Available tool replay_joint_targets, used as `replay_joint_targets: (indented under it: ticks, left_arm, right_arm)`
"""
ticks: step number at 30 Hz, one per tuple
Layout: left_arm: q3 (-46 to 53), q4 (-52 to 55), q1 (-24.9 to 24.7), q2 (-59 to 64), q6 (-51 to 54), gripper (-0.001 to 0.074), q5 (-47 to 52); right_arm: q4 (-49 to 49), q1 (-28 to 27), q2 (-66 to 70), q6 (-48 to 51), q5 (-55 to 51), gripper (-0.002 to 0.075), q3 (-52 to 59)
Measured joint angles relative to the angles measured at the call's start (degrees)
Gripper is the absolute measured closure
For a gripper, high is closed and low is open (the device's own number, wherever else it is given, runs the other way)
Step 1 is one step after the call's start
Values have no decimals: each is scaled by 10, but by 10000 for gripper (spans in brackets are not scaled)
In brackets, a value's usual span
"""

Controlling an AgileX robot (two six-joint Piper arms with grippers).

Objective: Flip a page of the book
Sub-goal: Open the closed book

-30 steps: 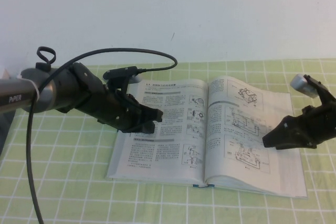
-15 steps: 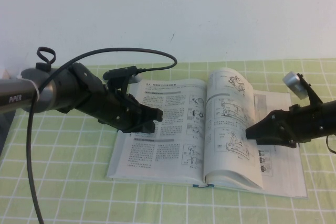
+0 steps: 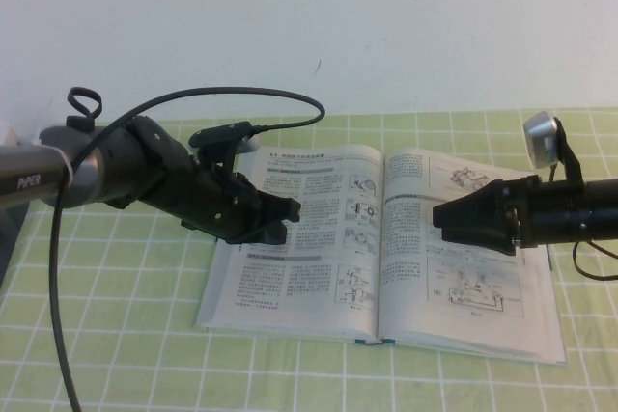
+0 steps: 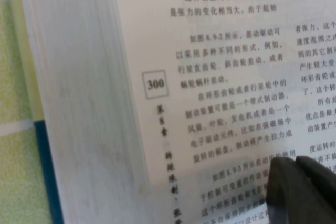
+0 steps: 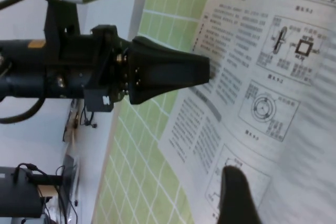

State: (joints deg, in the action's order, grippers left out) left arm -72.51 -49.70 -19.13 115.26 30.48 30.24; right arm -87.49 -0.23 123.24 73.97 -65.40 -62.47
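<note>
The book (image 3: 386,248) lay open at page "300" on the green-checked counter (image 3: 126,354). Left pincer (image 3: 286,220) rested closed on it; right pincer (image 3: 446,220) hovered open above.

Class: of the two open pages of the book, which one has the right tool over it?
The right-hand page: the right tool hangs over it near the spine, while the left tool is over the left-hand page.

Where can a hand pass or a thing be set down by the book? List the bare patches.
Bare checked cloth lies in front of the book, under the left arm, and in a strip along the wall behind it. It is crowded over the book: the left claw covers the left leaf, the right claw reaches over the right-hand page.
</note>
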Motion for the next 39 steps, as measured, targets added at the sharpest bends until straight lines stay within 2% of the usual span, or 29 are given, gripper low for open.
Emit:
replay_joint_targets:
  ticks: [9,12,17,20,28,39]
  left_arm:
    - [-1,-2,0,0,0,738,0]
    - [-1,-2,0,0,1,738,0]
    - [-1,-2,0,0,1,738,0]
    - [-1,-2,0,0,1,738,0]
    - [-1,-2,0,0,4,738,0]
    - [-1,-2,0,0,4,738,0]
  right_arm:
    - [36,-15,0,-14,15,331,-7]
    - [111,-40,-1,-69,15,331,-38]
    - [320,-61,-20,-196,18,331,-96]
    - [377,-61,-22,-234,34,331,-104]
    - [388,-43,-12,-250,65,331,-108]
    - [311,3,12,-234,75,333,-112]
